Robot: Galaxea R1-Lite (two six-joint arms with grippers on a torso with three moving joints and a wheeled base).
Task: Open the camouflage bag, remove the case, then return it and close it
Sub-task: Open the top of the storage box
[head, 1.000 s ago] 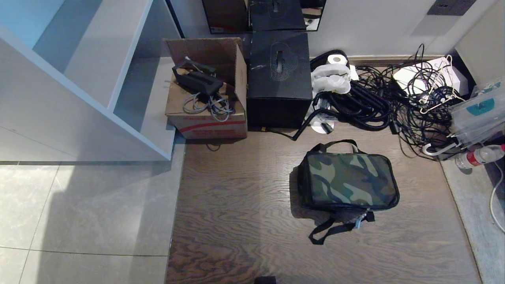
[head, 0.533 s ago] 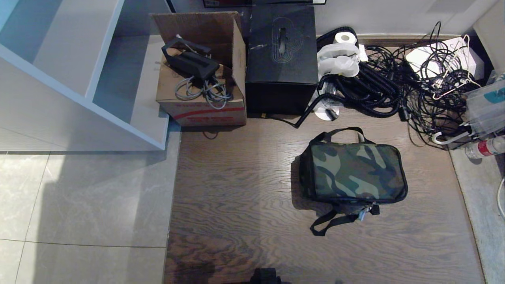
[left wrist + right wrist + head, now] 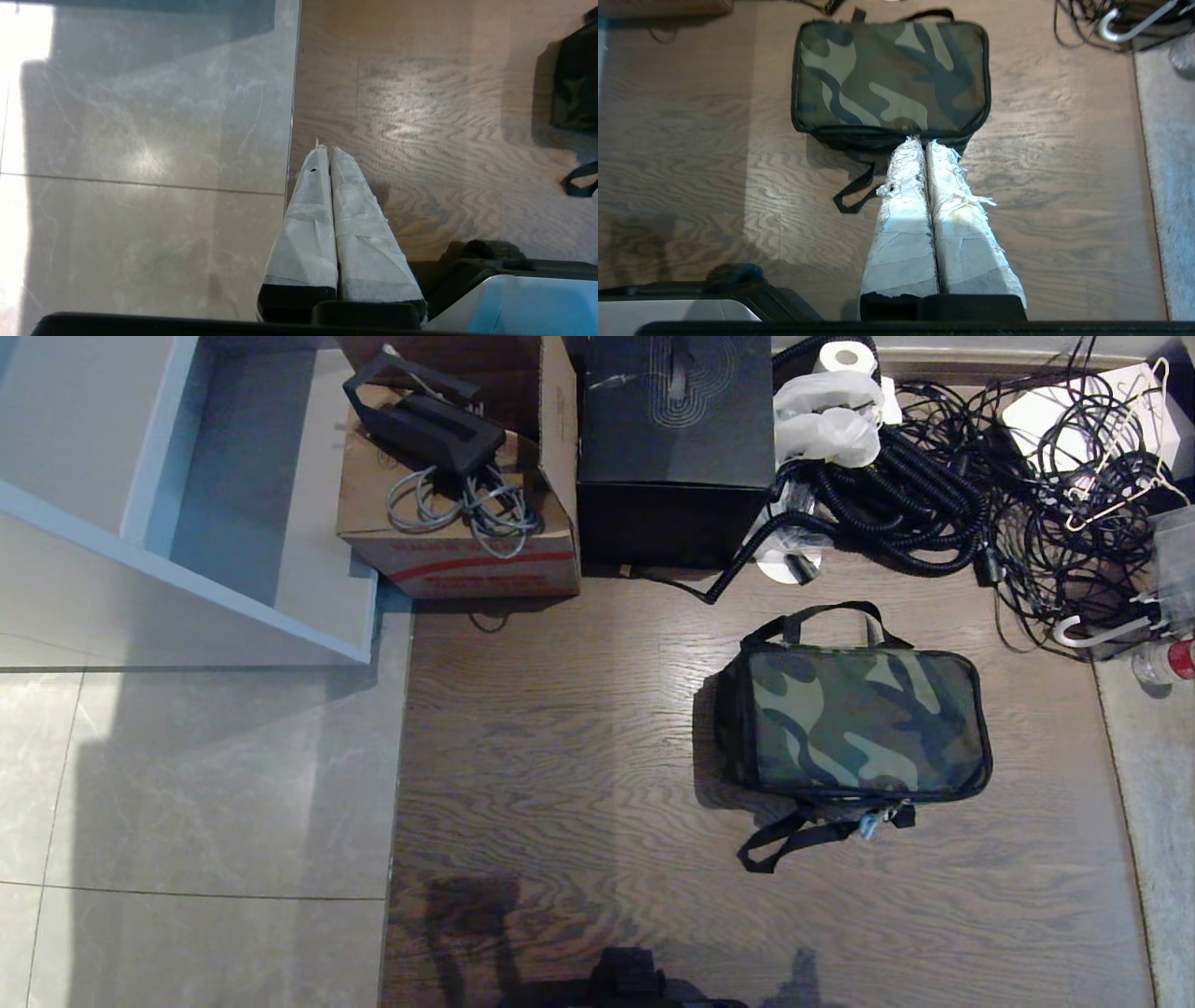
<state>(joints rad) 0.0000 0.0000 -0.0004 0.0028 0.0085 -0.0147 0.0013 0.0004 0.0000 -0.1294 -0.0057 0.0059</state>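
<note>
The camouflage bag (image 3: 864, 723) lies closed on the dark wood floor, lid up, black straps trailing at its near side. The case is hidden. In the right wrist view the bag (image 3: 892, 77) fills the upper middle, and my right gripper (image 3: 923, 142), wrapped in white tape, hangs shut above the floor in front of the bag's near edge, holding nothing. My left gripper (image 3: 327, 150) is also shut and empty, over the seam between grey tile and wood, well to the left of the bag (image 3: 577, 84). Neither arm shows in the head view.
Along the wall stand a brown cardboard box (image 3: 457, 537) with a charger and cables, a large black box (image 3: 672, 439) with a swirl emblem, and a tangle of black hoses and cables (image 3: 943, 495). A white shelf unit (image 3: 187, 523) is at the left, a bottle (image 3: 1167, 663) at the right.
The head view has tilted down and closer: the whole scene slid up the frame and the bag looks larger. A dark part of the robot now shows at the bottom edge. The bag itself stays put.
</note>
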